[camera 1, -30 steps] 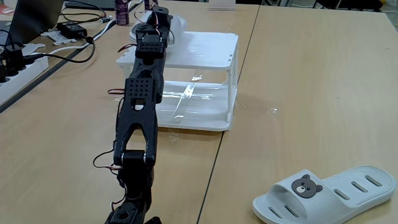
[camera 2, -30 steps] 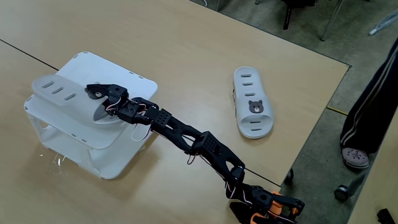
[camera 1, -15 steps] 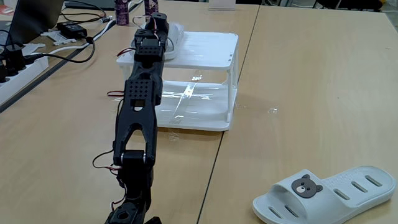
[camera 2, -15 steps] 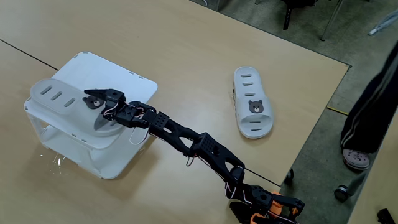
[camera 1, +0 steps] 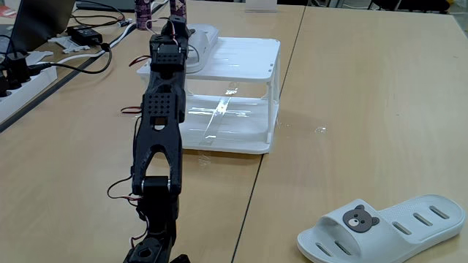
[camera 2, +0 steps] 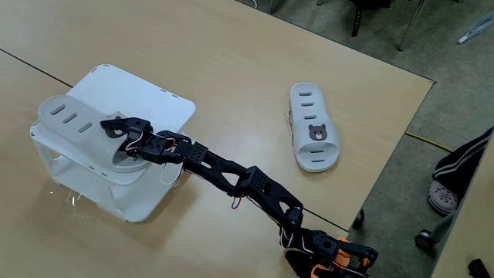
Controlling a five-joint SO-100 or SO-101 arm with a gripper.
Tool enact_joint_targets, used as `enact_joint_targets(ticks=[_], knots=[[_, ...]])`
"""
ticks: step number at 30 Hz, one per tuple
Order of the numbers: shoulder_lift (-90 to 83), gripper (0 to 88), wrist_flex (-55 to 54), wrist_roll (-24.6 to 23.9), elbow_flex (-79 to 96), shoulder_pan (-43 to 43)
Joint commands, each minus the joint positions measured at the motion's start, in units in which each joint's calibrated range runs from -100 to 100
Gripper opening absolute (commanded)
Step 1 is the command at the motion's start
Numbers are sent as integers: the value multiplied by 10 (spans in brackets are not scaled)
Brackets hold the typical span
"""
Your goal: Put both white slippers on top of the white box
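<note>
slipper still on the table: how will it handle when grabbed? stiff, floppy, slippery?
The slipper on the table looks like thick moulded rubber, so probably springy rather than floppy, and light. Its matte surface should grip fairly well. It lies flat on its sole, so it is unlikely to roll or tip; the strap arches up, likely the easiest place for the fingers.

Low behind arm, high opposite – (both far)

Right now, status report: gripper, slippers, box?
Gripper over the slipper on the box, jaws part open. Second slipper on the table. White box unobstructed.
</note>
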Motion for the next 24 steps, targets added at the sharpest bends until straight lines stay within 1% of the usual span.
enact_joint_targets(ticks=[1,15,21,24], knots=[[-126,255,3,4,45,5],[-320,254,-5,4,281,6],[-470,253,-6,4,463,6],[-573,252,-6,4,580,6]])
